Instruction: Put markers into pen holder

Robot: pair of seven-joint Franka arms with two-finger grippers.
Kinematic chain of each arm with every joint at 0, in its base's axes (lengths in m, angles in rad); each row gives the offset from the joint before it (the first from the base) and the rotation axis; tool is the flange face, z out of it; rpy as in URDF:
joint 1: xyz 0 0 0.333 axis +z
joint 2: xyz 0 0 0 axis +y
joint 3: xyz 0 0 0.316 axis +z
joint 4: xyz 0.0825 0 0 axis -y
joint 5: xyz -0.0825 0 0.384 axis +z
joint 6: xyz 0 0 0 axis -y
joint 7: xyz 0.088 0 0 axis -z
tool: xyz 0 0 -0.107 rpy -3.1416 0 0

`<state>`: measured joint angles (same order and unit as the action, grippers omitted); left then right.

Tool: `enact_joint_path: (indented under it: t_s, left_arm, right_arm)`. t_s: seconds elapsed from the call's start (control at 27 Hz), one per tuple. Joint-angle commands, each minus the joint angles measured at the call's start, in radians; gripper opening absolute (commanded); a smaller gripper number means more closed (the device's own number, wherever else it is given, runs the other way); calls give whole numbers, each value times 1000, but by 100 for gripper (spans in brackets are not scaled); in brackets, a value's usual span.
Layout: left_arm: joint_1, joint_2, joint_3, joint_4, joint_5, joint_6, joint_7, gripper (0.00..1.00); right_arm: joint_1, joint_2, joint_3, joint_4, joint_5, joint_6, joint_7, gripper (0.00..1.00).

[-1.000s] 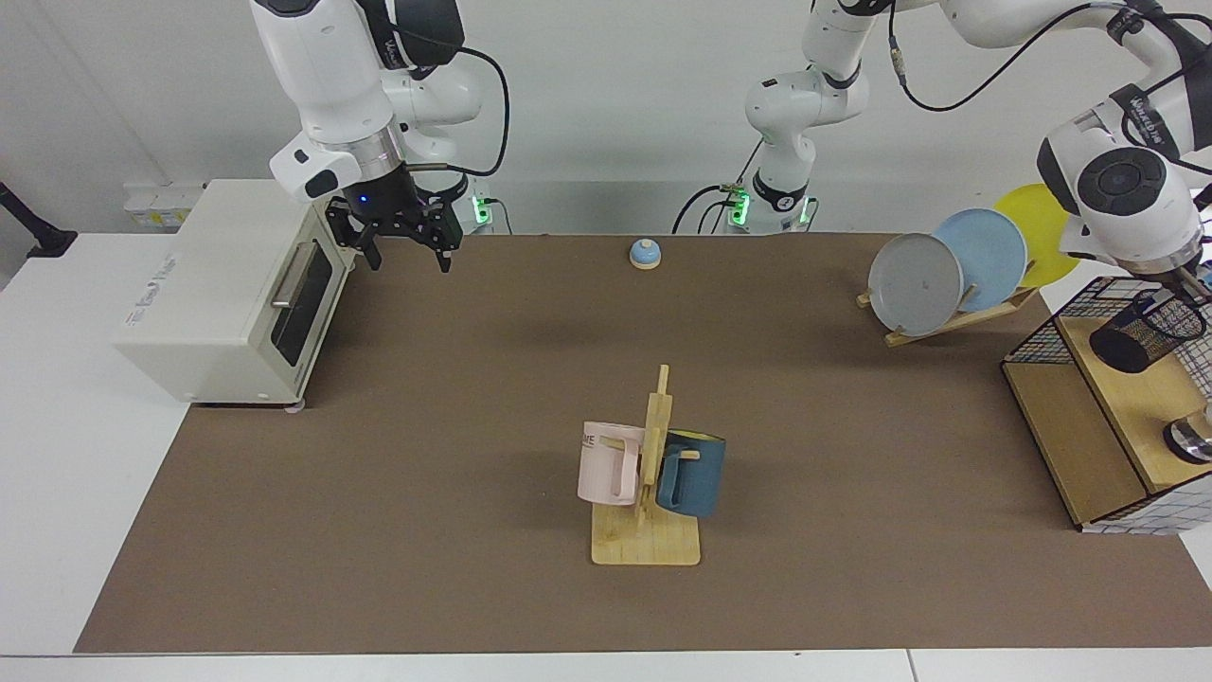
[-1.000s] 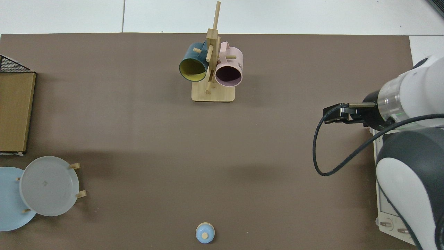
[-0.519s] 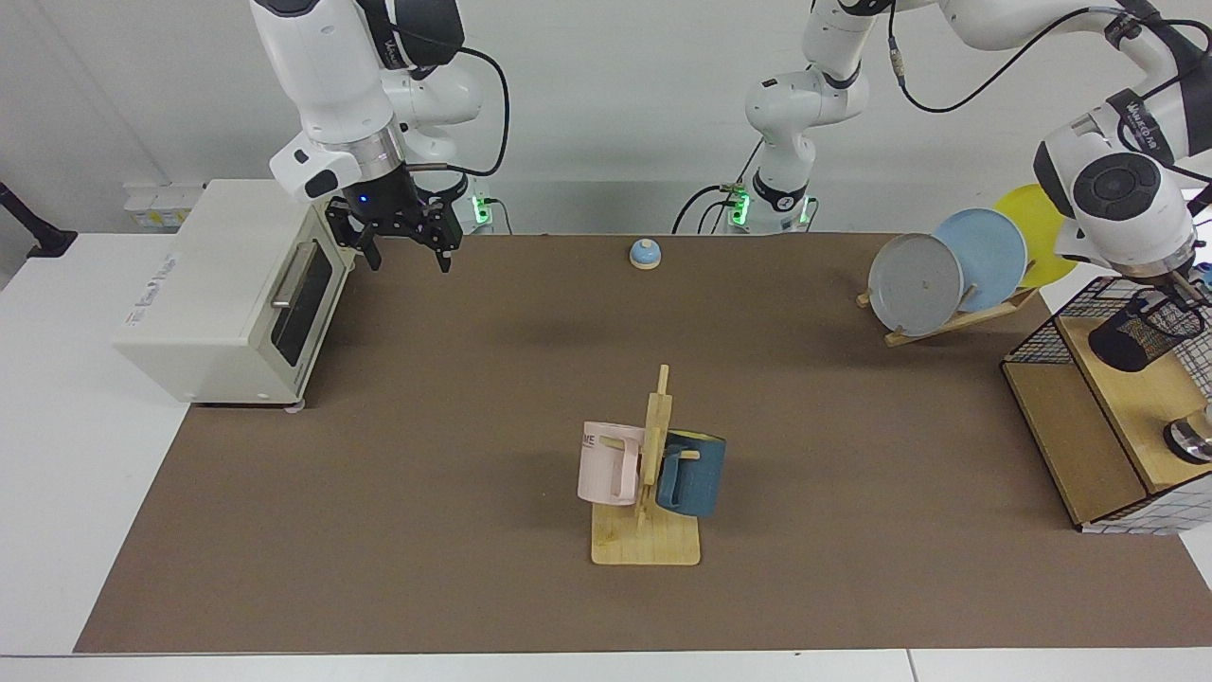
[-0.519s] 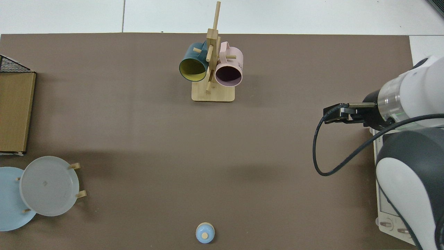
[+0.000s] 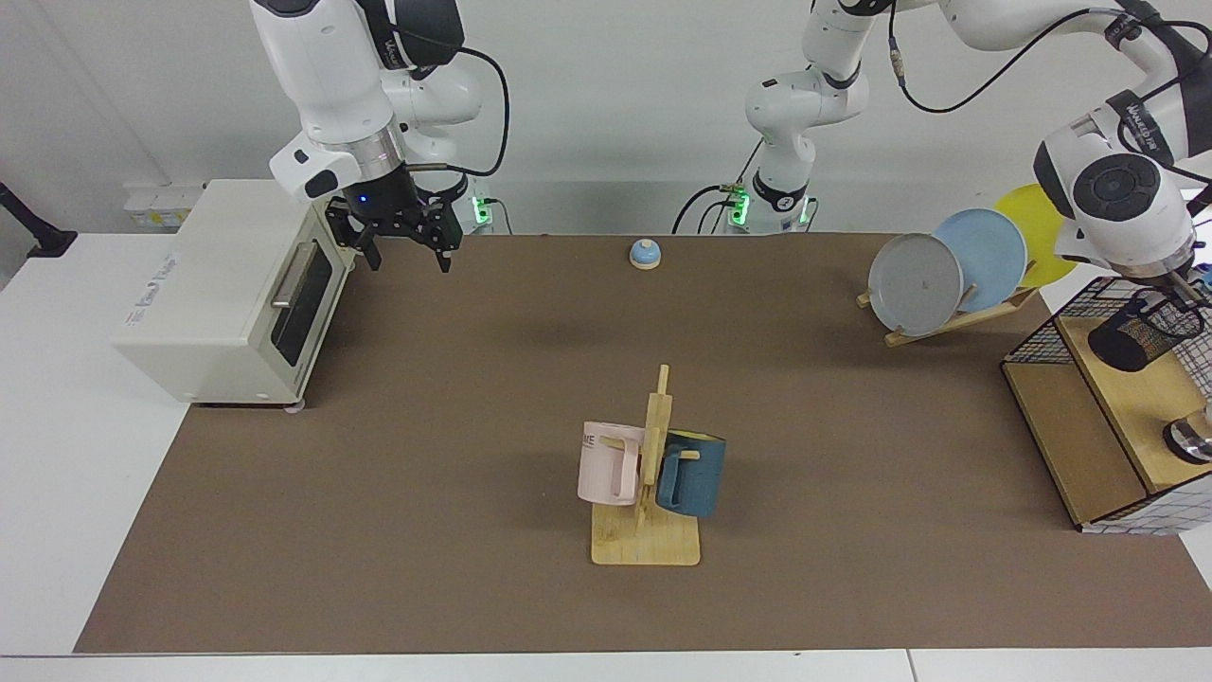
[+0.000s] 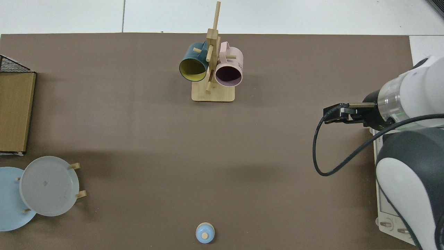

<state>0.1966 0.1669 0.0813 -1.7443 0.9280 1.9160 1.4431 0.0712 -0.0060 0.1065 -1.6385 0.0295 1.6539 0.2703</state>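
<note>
Only the facing view shows the left gripper (image 5: pixel 1177 292) over the pen holder (image 5: pixel 1144 332); right gripper (image 5: pixel 405 252) waits, fingers wide

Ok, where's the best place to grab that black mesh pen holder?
By the wall at its open rim, coming from the mouth side. The pen holder is upright, solid base lowest and mouth up toward the left gripper, and stands on the wooden shelf. The right gripper waits open beside the toaster oven.
</note>
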Motion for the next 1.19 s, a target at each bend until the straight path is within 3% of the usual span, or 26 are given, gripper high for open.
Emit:
enact_joint_path:
  t_s: [0.0,0.37,0.56,0.89,1.15]
  left_arm:
    - [15,-26,-6,-27,-15,28,16,63]
    - [12,-26,-6,-14,-18,24,22,76]
    - [-3,-43,-9,20,-27,2,26,99]
    - [-55,-87,-23,123,-176,-92,19,100]
    - [-115,-197,0,127,-451,-155,-19,100]
  right_arm:
    - [-17,-11,10,-4,20,3,12,100]
    - [-16,-11,10,-4,20,3,10,100]
    - [-16,-11,10,-4,20,3,12,100]
    - [-18,-11,10,-4,20,3,12,100]
    - [-16,-11,10,-4,20,3,12,100]
